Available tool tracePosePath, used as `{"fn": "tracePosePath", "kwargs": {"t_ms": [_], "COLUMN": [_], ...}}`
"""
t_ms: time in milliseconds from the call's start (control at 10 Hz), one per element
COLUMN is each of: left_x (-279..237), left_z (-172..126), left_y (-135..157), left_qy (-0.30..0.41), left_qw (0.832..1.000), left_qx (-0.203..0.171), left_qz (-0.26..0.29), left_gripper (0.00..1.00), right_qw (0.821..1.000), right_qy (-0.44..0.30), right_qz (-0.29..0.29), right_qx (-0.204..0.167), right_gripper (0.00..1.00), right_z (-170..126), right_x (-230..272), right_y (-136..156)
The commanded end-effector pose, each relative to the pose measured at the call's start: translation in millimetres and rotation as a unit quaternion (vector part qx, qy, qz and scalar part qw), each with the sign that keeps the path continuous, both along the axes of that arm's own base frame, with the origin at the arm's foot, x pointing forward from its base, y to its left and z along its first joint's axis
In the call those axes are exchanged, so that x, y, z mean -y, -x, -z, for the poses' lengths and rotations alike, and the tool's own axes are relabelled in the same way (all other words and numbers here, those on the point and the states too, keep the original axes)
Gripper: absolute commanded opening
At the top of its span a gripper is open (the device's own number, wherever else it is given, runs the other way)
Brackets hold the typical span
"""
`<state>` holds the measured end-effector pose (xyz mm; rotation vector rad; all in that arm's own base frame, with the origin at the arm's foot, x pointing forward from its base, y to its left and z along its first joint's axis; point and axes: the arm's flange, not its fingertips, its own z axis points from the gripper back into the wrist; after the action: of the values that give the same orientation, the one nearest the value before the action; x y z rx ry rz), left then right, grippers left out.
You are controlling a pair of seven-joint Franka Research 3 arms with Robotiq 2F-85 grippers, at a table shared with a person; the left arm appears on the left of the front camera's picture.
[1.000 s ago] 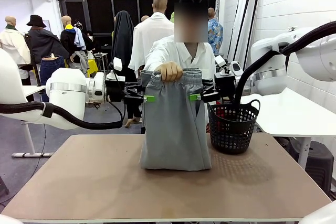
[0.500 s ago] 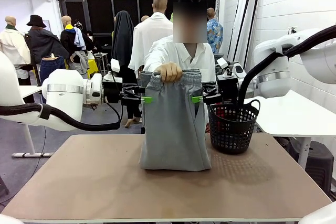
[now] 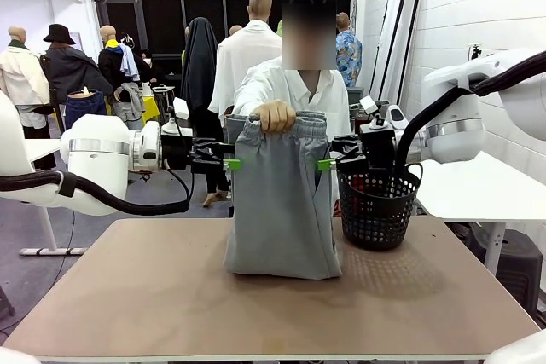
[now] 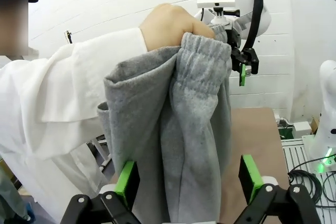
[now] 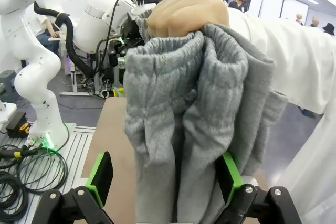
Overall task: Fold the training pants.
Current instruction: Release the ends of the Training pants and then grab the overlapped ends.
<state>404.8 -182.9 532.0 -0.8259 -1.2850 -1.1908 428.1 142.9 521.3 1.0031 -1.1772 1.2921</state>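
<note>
Pants [image 3: 281, 210] hang upright over the middle of the surface [image 3: 128, 296], with the hem resting on it. The waistband is bunched in the person's fist [image 3: 275, 115] at the far side; the sleeve [image 4: 68, 103] is white.

Left hand [image 3: 232, 164] sits at the pants' left edge, just below the waistband. Its fingers stand wide, with cloth between the green pads [image 4: 126, 182] but not clamped.

Right hand [image 3: 325, 164] sits at the right edge at the same height. Its fingers are likewise wide, straddling the cloth without a grip.

A black basket [image 3: 375, 210] stands on the surface just right of the pants, near the right hand.
</note>
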Motion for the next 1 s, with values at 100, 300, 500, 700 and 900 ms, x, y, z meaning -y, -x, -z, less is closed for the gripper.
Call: {"fn": "tracePosePath", "kwargs": {"t_ms": [100, 300, 500, 700, 900], "left_x": [-12.7, -22.1, -30.1, -38.1, -41.4], "left_z": [1.3, 0.1, -1.2, 0.1, 5.2], "left_y": [2.9, 1.4, -1.7, -4.7, -8.1], "left_qy": [-0.002, 0.007, 0.02, 0.021, 0.018], "left_qw": [1.0, 1.0, 0.999, 1.0, 1.0], "left_qx": [0.002, 0.011, 0.02, 0.022, 0.019], "left_qz": [-0.022, -0.025, -0.016, 0.0, 0.001], "left_gripper": [1.0, 1.0, 1.0, 1.0, 1.0], "right_qw": [0.999, 0.999, 0.998, 0.998, 0.998], "right_qy": [-0.009, -0.012, -0.019, -0.024, -0.026], "right_qz": [0.03, 0.046, 0.054, 0.055, 0.049], "right_qx": [-0.008, -0.006, -0.002, -0.005, -0.007], "right_gripper": [1.0, 1.0, 1.0, 1.0, 1.0], "right_z": [2.7, 4.6, 3.8, 3.8, 3.3], "right_x": [7.5, 12.8, 12.7, 11.5, 9.6], "right_y": [9.1, 9.6, 9.9, 9.4, 9.6]}}
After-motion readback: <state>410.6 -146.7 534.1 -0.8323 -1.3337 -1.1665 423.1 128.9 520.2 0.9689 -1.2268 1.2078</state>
